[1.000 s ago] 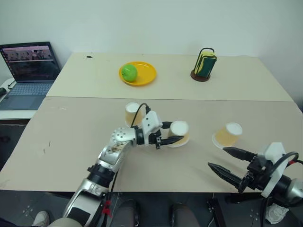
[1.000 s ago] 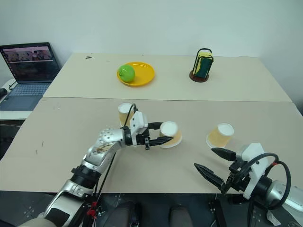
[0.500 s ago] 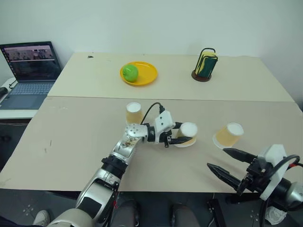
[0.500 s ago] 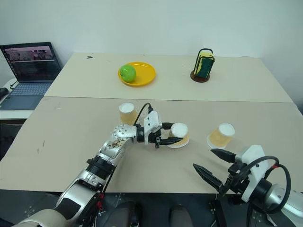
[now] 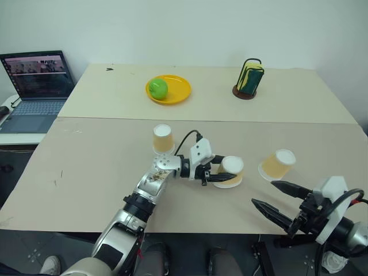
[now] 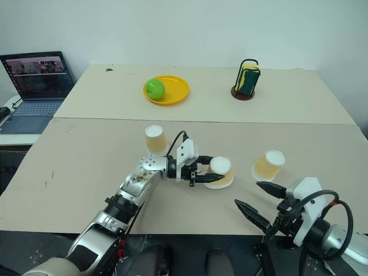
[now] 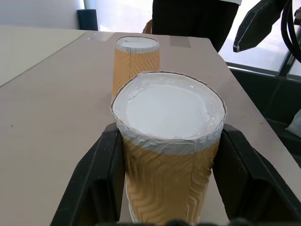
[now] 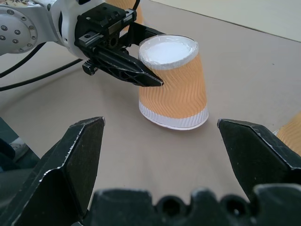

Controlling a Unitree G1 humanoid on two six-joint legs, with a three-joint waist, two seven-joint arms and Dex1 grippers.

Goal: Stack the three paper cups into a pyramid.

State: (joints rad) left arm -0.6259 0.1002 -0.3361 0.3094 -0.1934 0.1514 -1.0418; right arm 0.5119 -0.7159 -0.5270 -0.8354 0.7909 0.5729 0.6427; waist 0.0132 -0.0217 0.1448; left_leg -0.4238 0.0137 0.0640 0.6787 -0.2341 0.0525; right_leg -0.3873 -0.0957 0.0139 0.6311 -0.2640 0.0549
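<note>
Left wrist view: left end effector (image 7: 167, 188) grips an upside-down paper cup (image 7: 168, 141); right end effector (image 5: 275, 196) gapes empty.

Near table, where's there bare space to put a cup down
The widest bare stretch is the near table's left part, between the laptop side and the left arm. Another patch lies between the upright cup and the right cup. It is crowded around the held cup, the left claw and the right claw.

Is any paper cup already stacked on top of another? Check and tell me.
No: the three paper cups sit apart on the table, one behind the left arm, one in the left gripper at, one further right.
</note>
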